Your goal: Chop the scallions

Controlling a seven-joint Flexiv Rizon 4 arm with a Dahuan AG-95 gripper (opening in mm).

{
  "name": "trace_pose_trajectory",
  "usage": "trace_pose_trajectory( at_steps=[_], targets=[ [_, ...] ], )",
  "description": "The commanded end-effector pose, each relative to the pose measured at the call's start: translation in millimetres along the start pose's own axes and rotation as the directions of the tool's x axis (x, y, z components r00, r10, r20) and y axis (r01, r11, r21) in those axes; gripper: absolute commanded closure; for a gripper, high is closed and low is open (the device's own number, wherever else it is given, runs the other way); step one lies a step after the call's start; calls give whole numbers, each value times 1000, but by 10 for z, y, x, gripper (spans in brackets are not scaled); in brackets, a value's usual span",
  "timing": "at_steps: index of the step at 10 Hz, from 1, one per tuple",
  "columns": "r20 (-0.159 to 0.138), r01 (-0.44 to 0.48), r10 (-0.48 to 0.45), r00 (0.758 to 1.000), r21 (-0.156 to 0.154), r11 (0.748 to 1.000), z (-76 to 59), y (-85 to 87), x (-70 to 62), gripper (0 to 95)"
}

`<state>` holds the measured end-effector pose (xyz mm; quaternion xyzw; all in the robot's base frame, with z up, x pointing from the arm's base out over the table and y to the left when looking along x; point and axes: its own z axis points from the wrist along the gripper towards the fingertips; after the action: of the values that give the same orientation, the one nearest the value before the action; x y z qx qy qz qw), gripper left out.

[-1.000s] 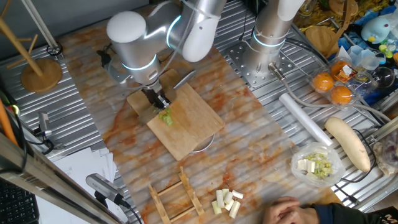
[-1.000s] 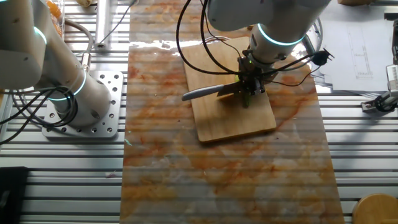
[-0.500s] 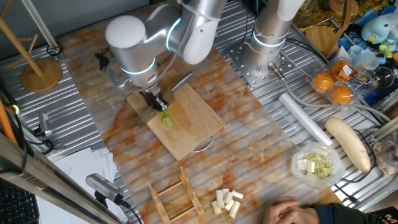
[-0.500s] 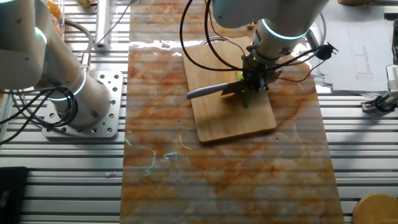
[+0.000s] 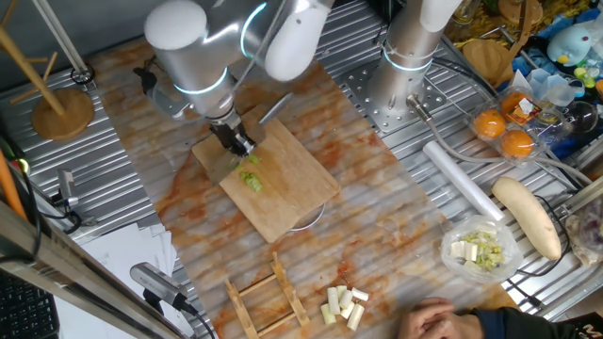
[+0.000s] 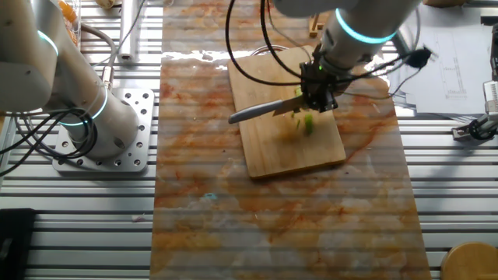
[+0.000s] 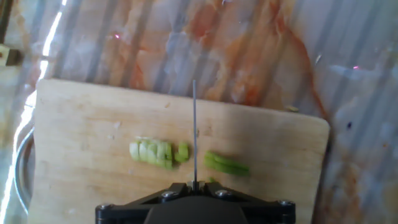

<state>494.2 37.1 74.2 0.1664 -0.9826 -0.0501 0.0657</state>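
Observation:
The scallions (image 7: pixel 155 151) lie on the wooden cutting board (image 7: pixel 81 124) as a row of pale-to-bright green slices, with a separate green piece (image 7: pixel 227 163) to the right. My gripper (image 7: pixel 194 185) is shut on a knife. Its blade (image 7: pixel 194 124) shows edge-on above the gap between the slices and that piece. In one fixed view the gripper (image 5: pixel 236 143) hangs just above and behind the scallions (image 5: pixel 251 177). In the other fixed view the blade (image 6: pixel 261 110) is lifted off the board (image 6: pixel 292 155), and the scallions (image 6: pixel 308 123) lie below the gripper (image 6: pixel 315 93).
A bowl (image 5: pixel 448 262) of whitish-green bits, cream chunks (image 5: pixel 342 306), a wooden rack (image 5: pixel 264 297), a white radish (image 5: pixel 528 217) and a person's hand (image 5: pixel 443 320) are at the front right. A second arm's base (image 5: pixel 405 56) stands behind the board, and a wooden stand (image 5: pixel 61 108) at the far left.
The gripper has lifted the knife off the scallions. More green pieces show below the blade.

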Motion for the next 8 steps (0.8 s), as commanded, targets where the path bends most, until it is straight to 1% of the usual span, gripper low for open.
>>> trace_pose_trajectory(
  at_steps=[1, 3, 5, 6, 8],
  targets=[
    [12, -18, 18, 1000, 10, 1000, 51, 45, 15, 950],
    [16, -26, 26, 1000, 13, 1000, 111, 81, -12, 950],
    [14, -22, 21, 1000, 30, 999, 115, 67, -7, 950],
    [13, -14, 13, 1000, 43, 999, 86, 4, -14, 950],
    [11, -13, 13, 1000, 45, 999, 40, -126, -53, 950]
  ],
)
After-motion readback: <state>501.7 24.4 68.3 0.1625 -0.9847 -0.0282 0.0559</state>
